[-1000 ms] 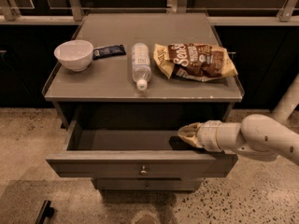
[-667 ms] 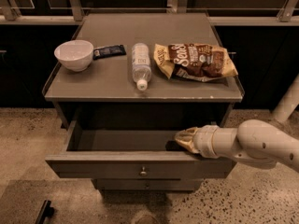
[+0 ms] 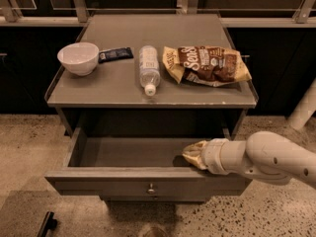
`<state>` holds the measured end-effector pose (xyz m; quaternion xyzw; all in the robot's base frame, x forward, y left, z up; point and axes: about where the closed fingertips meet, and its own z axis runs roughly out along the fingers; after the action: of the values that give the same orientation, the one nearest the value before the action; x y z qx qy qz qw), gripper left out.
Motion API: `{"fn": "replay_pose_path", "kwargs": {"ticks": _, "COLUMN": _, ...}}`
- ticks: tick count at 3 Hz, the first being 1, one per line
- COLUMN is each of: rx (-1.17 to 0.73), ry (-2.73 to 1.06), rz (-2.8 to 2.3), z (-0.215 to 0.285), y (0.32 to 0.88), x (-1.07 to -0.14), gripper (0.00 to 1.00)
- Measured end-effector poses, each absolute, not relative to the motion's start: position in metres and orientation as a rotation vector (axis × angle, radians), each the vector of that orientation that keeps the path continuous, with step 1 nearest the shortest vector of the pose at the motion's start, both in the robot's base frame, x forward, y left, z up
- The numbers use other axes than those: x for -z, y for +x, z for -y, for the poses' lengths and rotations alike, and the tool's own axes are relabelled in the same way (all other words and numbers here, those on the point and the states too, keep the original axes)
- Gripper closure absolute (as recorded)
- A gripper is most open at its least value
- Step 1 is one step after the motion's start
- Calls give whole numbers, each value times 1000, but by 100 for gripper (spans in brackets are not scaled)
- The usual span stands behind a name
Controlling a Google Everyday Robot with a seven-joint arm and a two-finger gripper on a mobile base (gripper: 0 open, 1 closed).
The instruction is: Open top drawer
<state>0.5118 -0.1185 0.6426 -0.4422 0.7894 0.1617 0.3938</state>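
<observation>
The top drawer (image 3: 123,184) of the grey cabinet stands pulled out towards me, its plain grey inside showing, with a small round metal knob (image 3: 151,188) at the centre of its front. My gripper (image 3: 190,153) reaches in from the right on a thick white arm and sits at the drawer's right end, just above the front rim and inside. The lower drawer fronts are mostly hidden under the open drawer.
On the cabinet top (image 3: 113,90) lie a white bowl (image 3: 78,58), a dark bar (image 3: 115,55), a clear water bottle (image 3: 149,69) on its side and a chip bag (image 3: 207,65). Speckled floor surrounds the cabinet. A railing runs behind it.
The arm and gripper have shifted slightly left along the drawer's right end. The drawer is open a bit further than before.
</observation>
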Motion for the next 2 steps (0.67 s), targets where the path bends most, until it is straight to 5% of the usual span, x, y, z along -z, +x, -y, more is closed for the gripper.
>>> {"fn": "replay_pose_path", "kwargs": {"ticks": 2, "rx": -394, "ry": -1071, "rz": -2110, "z": 106, "y": 479, "x": -645, "gripper": 100}}
